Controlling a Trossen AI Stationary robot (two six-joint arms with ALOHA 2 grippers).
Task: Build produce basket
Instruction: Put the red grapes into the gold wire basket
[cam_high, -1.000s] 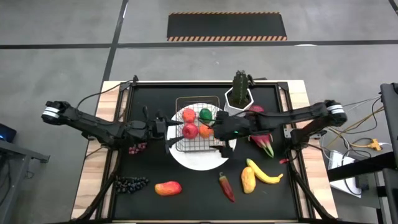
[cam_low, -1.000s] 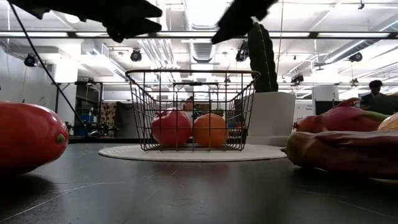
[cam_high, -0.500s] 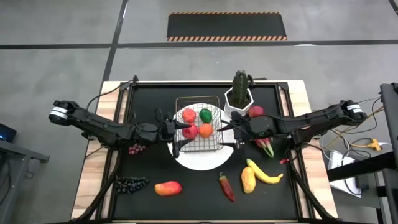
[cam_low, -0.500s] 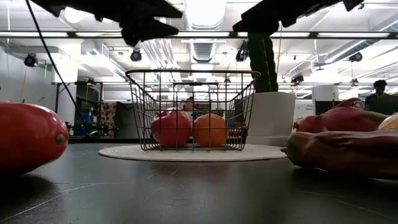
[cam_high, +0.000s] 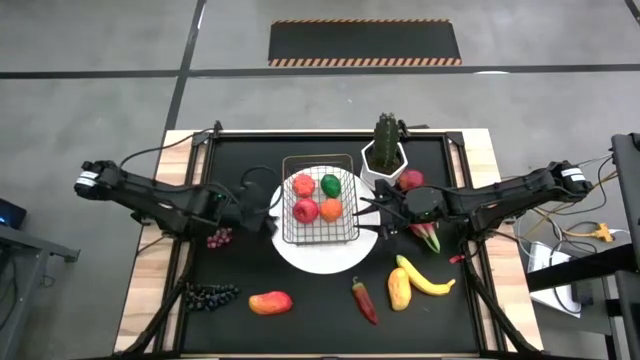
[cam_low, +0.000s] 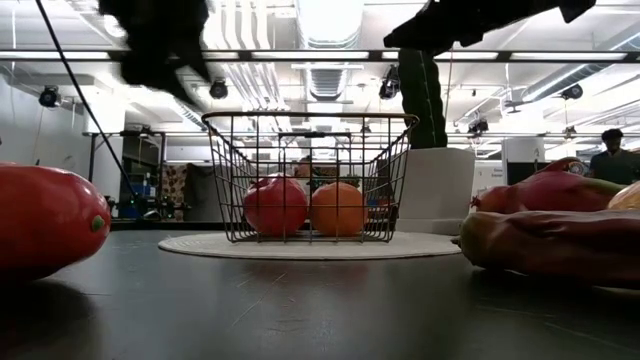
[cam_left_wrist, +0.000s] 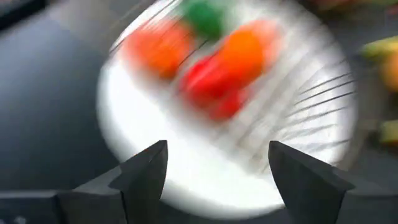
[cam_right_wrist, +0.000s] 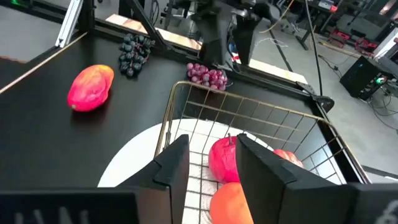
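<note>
Both pincers (cam_high: 268, 212) (cam_high: 372, 215) gape empty beside the basket (cam_high: 320, 197) on the black table (cam_high: 240, 160).

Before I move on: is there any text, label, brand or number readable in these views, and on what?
None readable.
The basket, the produce in it and around it, the white plate and the cactus pot show no lettering.
The striped floor mat carries only hazard stripes, no words.

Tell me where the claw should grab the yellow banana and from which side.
Take the banana at its thick middle, coming straight down from above, fingers across its width. It lies flat on the mat, curved, with the yellow-orange mango close alongside one end, so the far half looks freer. The right claw is nearer.
</note>
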